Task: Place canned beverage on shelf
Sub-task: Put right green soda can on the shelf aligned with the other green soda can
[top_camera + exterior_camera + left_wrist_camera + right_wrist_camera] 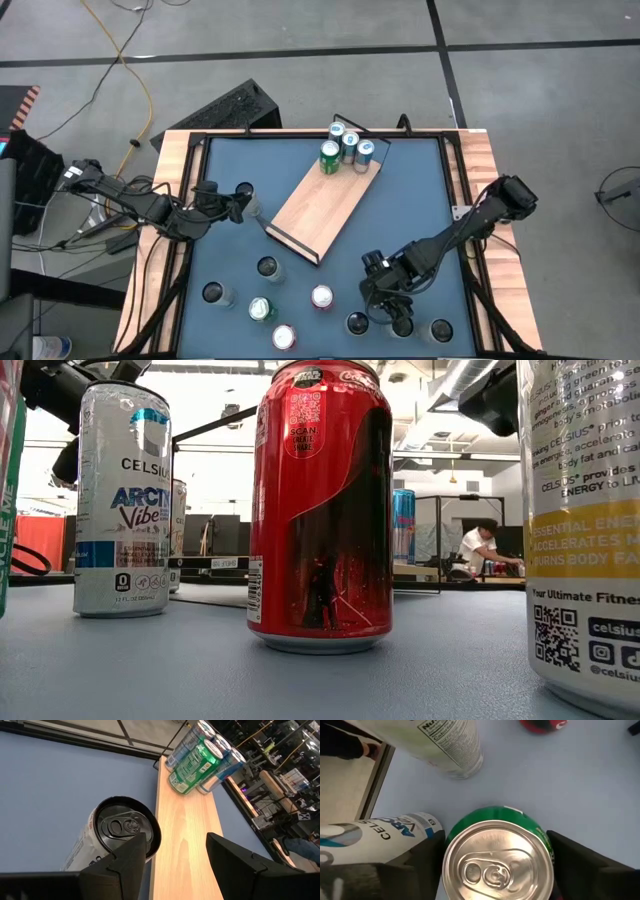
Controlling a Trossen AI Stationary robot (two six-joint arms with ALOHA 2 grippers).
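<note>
The shelf (325,205) is a light-wood board lying slantwise on the blue table, also in the left wrist view (185,835). Four cans (345,148) stand at its far end. My left gripper (243,203) (176,850) is open at the shelf's near-left end. A white can with a black top (125,827) stands on the table just outside one of its fingers. My right gripper (388,300) (495,855) is at the near right, closing on a green can with a silver top (497,865). In the high view the gripper hides this can. My left gripper: I cannot tell whether its finger (127,857) touches the black-topped can. My right gripper has the green can between its two fingers, on opposite sides of the can's top end (546,851). The fingers come from above, pointing down. The can is upright; whether it stands on the table does not show.
Several loose cans stand on the near half of the table: a white Arctic Vibe can (380,837) and a pale Celsius can (445,745) close to the green one, a red can (320,510), and others (268,266). A wooden rim (480,180) frames the table.
</note>
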